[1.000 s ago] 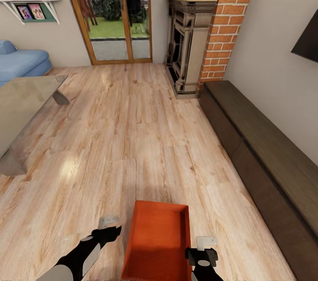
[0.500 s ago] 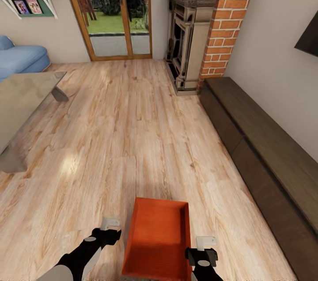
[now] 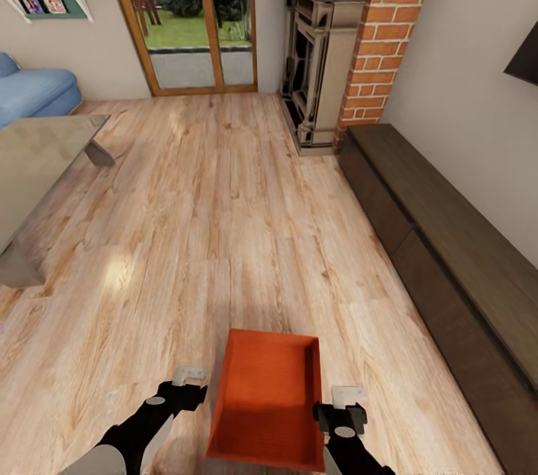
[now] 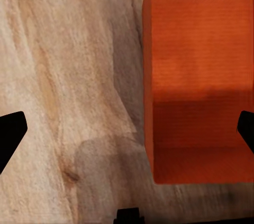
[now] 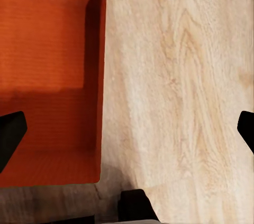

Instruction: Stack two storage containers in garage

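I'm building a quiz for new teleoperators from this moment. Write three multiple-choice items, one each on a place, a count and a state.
1. Where is the orange-red container?
A. On the dark low cabinet
B. On the wood-plank floor between the two grippers
C. On the blue sofa

2. How many orange-red containers are in view?
A. One
B. Two
C. Three

3. How are the grippers?
A. Both open, holding nothing
B. Left shut on the container
C. Right shut on the container

Answers:
1 B: it sits between the left gripper and right gripper, on the floor.
2 A: a single bin shows.
3 A: both wrist views show fingertips wide apart, the bin beside them.
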`<state>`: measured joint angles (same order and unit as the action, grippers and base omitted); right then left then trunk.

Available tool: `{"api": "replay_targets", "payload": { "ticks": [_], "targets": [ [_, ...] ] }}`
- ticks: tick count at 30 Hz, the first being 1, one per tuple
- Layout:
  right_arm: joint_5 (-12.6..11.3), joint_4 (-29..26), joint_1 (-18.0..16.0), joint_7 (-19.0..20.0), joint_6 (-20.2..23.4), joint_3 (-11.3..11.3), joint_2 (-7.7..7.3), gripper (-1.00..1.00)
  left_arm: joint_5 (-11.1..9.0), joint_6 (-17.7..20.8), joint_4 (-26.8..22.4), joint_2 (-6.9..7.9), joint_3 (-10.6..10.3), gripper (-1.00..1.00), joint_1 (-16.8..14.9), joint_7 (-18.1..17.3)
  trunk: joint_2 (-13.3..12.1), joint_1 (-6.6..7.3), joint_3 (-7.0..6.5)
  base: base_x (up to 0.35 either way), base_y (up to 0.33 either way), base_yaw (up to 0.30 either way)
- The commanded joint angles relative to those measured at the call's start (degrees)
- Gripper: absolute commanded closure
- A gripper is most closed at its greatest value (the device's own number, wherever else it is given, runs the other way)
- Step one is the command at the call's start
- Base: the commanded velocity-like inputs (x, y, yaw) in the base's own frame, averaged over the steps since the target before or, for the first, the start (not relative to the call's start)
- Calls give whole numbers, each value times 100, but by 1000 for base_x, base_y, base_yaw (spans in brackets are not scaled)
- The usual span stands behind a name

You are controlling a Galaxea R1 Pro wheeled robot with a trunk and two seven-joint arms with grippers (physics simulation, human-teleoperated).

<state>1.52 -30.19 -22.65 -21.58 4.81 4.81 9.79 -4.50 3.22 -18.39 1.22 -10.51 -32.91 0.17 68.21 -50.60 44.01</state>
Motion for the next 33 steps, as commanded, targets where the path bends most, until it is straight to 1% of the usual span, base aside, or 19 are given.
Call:
{"api": "replay_targets", "payload": {
  "ticks": [1, 5, 15, 21, 33],
  "targets": [
    [16, -41, -7, -40, 53, 27, -9, -100, -48, 33, -15, 3, -33, -100, -12, 2, 2, 0, 14, 0, 0, 0],
    [34, -152, -33, -49, 56, 20, -25, -100, -50, 12, -22, -5, -31, -100, -46, 6, 2, 0, 50, 0, 0, 0],
    [46, -194, -62, -33, 58, 4, -37, -100, -50, -27, -33, 22, -46, -100, -66, 4, 2, 0, 142, 0, 0, 0],
    [56, -307, -79, -64, 77, 3, -42, -100, -47, 8, -149, 8, -40, -100, -150, 1, 2, 0, 197, 0, 0, 0],
    [59, -395, -81, -50, 109, 3, -47, -100, -48, 38, -284, 9, -39, -100, -163, 17, 2, 0, 307, 0, 0, 0]
  ]
}}
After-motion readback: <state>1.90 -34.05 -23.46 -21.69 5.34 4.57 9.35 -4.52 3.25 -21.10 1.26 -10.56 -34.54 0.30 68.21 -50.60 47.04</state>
